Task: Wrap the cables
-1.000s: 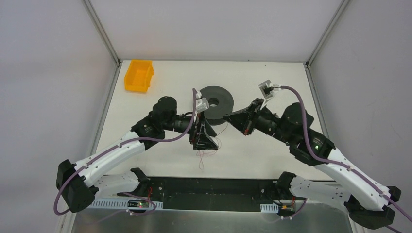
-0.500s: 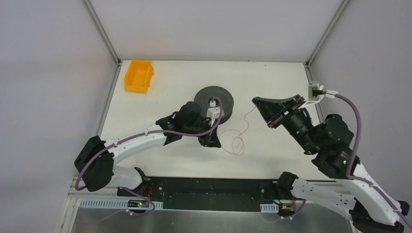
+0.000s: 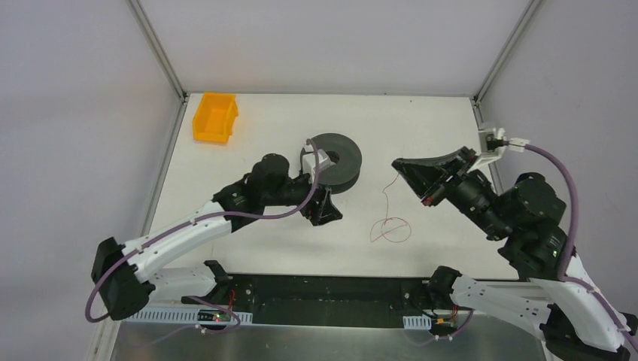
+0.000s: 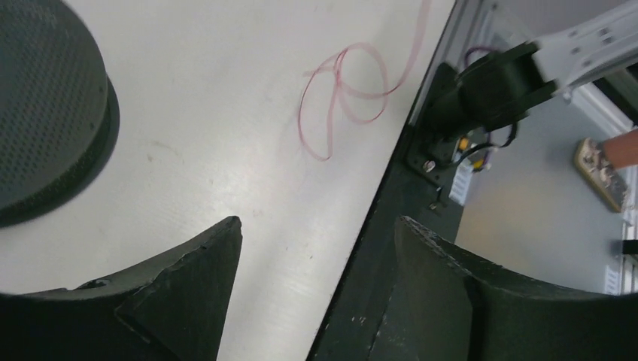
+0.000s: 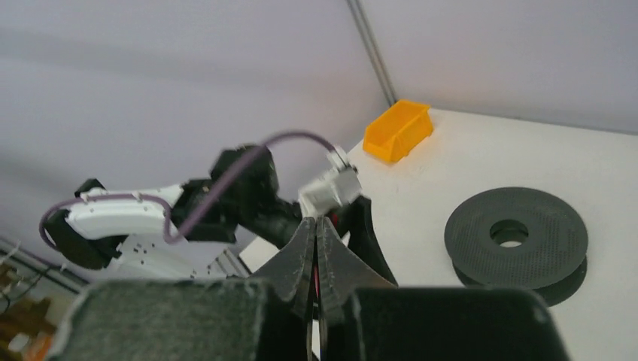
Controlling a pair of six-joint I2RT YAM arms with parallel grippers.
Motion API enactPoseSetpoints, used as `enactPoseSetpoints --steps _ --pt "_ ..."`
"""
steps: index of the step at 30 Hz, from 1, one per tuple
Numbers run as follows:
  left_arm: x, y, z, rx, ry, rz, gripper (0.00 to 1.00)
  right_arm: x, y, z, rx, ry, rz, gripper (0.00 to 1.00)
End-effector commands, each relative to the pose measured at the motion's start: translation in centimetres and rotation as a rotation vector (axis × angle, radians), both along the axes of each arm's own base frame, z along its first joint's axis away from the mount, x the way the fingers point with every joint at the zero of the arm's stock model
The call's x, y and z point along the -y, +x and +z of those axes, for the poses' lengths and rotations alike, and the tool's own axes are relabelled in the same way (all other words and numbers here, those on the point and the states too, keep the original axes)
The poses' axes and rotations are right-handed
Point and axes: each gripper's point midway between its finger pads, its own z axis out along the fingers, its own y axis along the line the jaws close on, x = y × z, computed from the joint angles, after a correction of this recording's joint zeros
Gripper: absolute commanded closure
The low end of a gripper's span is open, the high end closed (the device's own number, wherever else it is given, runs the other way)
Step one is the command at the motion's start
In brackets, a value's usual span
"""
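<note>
While the cable point(image 3: 390, 230) lay in loose loops on the table point(image 3: 248, 135) betw. both arms, one strand was seen rising to the right gripper point(image 3: 396, 163), whose jaws were pressed together, apparently on it. The left gripper point(image 3: 325, 210) was held apart, empty, beside the spool point(image 3: 347, 167). The loops lay to its right, well apart. The right arm was judged nearer.
</note>
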Motion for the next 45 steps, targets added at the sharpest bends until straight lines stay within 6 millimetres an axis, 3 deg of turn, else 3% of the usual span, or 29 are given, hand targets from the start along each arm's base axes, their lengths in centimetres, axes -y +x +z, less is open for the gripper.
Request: enactPoseSetpoints --steps 1,3,6,13,16,20,22,26,30,38,45 --pt "0.0 -0.8 10.8 0.269 -0.225 -0.079 0.22 -3.9 -2.4 -4.1 -0.100 -0.161 0.235 1.00" --pt "0.3 -2.0 12.5 0.291 -0.260 -0.152 0.18 -4.8 -2.6 -4.9 -0.123 -0.177 0.273 1.00" --pt "0.8 -3.1 13.4 0.279 -0.284 -0.228 0.16 -6.4 -2.9 -5.7 -0.155 -0.192 0.340 1.00" --pt "2.6 -3.0 12.7 0.172 -0.311 -0.238 0.20 -9.8 -2.4 -7.1 -0.216 -0.199 0.425 1.00" --pt "3.3 -3.3 12.1 0.119 -0.352 -0.246 0.25 -10.7 -1.8 -7.8 -0.236 -0.211 0.424 1.00" --pt "3.3 -3.5 11.0 0.094 -0.355 -0.239 0.42 -11.5 -1.1 -8.6 -0.255 -0.218 0.417 1.00" --pt "3.1 -3.6 10.9 0.095 -0.360 -0.236 0.41 -11.7 -0.7 -9.0 -0.263 -0.228 0.403 1.00" --pt "2.3 -3.7 10.2 0.140 -0.350 -0.218 0.30 -12.3 -0.4 -9.4 -0.274 -0.240 0.406 1.00" --pt "0.1 -2.4 8.6 0.204 -0.231 -0.104 0.28 -12.1 -0.7 -8.9 -0.276 -0.230 0.416 1.00" --pt "-3.1 -2.8 11.4 0.349 -0.256 -0.036 0.22 -11.1 -1.2 -7.6 -0.251 -0.206 0.408 1.00" --pt "-2.6 -4.9 12.1 0.299 -0.260 -0.153 0.20 -11.8 -1.4 -7.3 -0.260 -0.188 0.436 1.00"
